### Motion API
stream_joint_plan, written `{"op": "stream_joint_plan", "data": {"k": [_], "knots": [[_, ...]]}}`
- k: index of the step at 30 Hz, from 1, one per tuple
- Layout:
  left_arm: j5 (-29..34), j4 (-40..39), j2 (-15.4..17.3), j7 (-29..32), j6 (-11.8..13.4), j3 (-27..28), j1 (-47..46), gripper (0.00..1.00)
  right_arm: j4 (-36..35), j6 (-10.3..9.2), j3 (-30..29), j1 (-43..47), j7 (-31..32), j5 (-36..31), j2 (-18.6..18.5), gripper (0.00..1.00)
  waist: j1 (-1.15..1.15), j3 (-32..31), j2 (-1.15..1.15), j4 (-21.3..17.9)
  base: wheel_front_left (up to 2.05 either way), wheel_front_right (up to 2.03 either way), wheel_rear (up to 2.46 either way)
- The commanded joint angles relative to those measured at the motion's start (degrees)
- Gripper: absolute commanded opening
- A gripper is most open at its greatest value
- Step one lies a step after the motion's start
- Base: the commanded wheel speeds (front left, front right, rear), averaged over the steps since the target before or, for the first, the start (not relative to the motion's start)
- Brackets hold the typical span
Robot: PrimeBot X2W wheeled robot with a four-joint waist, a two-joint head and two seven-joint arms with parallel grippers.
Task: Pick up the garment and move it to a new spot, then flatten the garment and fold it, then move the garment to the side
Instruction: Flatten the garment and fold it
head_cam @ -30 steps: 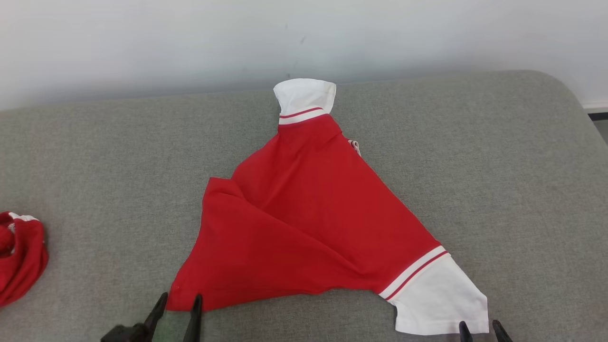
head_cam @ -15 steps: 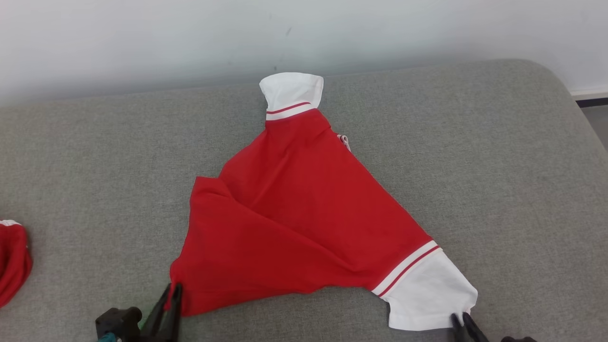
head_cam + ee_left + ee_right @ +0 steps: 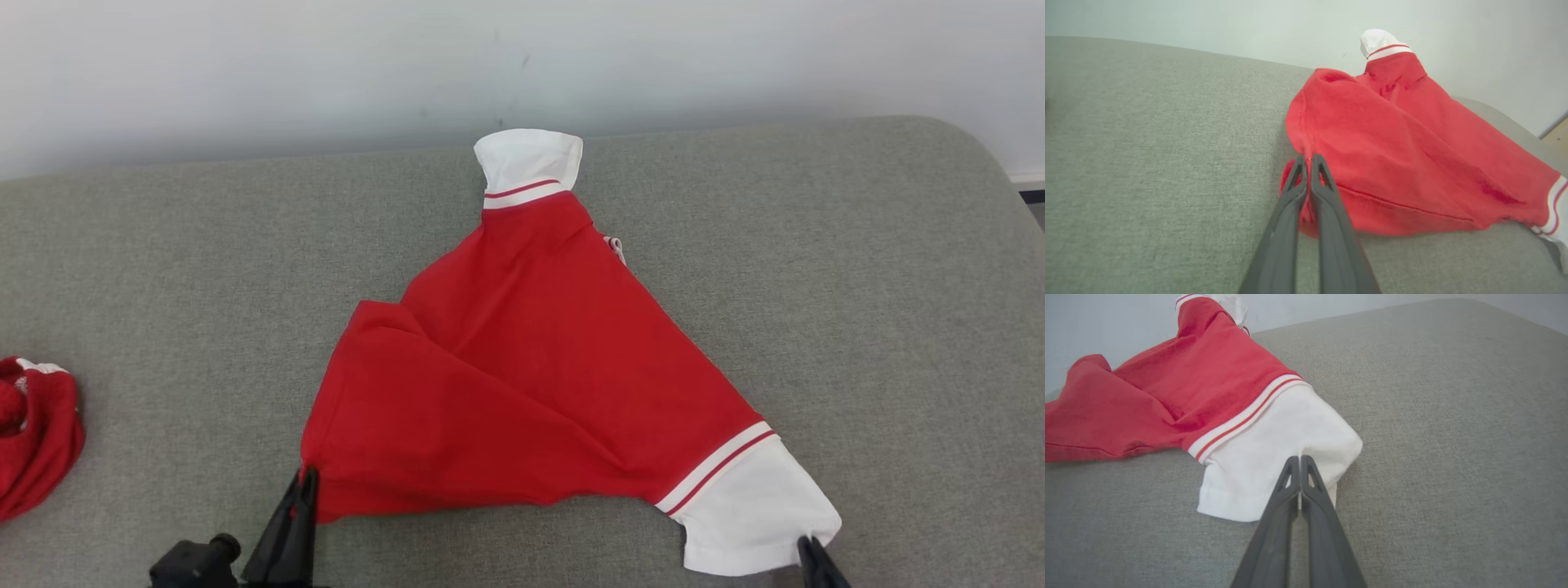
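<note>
A red garment (image 3: 522, 376) with white, red-striped sleeve ends lies crumpled in a rough triangle on the grey cushion (image 3: 857, 286). My left gripper (image 3: 307, 476) is shut on its near left red corner (image 3: 1306, 157), which is lifted slightly off the cushion. My right gripper (image 3: 808, 541) is shut on the white sleeve end (image 3: 1274, 457) at the near right. The other white sleeve end (image 3: 529, 163) points toward the wall at the back. In the right wrist view the fingertips (image 3: 1306, 463) pinch the white cloth's edge.
A second red bundle of cloth (image 3: 33, 433) lies at the cushion's left edge. A pale wall (image 3: 326, 65) runs behind the cushion. The cushion's rounded right corner (image 3: 980, 155) drops to the floor. Bare grey fabric spreads on both sides of the garment.
Both grippers went from open at the garment's near corners to shut on them. The left red corner has been pulled up and bunched. The head camera shifted slightly.
</note>
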Motion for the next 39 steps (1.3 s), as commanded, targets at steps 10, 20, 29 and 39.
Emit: {"op": "stream_joint_plan", "data": {"k": [10,20,29,39], "knots": [[-1.5,-8.3,2.6,2.4,-0.9,0.7,-6.3,0.00,-10.4,0.08,1.3,-5.4,0.0,5.1,-3.6,0.00,0.00,1.4,0.00,-0.2,0.00,0.00,0.00],[-11.7,-7.4,10.2,15.4,-1.4,-2.5,-31.8,0.00,-5.9,0.08,5.1,-32.7,3.1,10.4,-10.9,0.00,0.00,7.0,0.00,-0.9,0.00,0.00,0.00],[-20.6,4.3,12.7,23.3,-1.4,-7.9,-64.3,0.00,8.8,0.08,7.2,-70.3,9.2,16.0,-12.7,0.00,0.00,16.3,0.00,0.5,0.00,0.00,0.00],[-24.0,21.1,10.2,19.7,-1.4,-10.5,-94.0,0.00,28.9,0.08,8.0,-106.5,10.5,12.9,-10.4,0.00,0.00,24.3,0.00,1.0,0.00,0.00,0.00]]}}
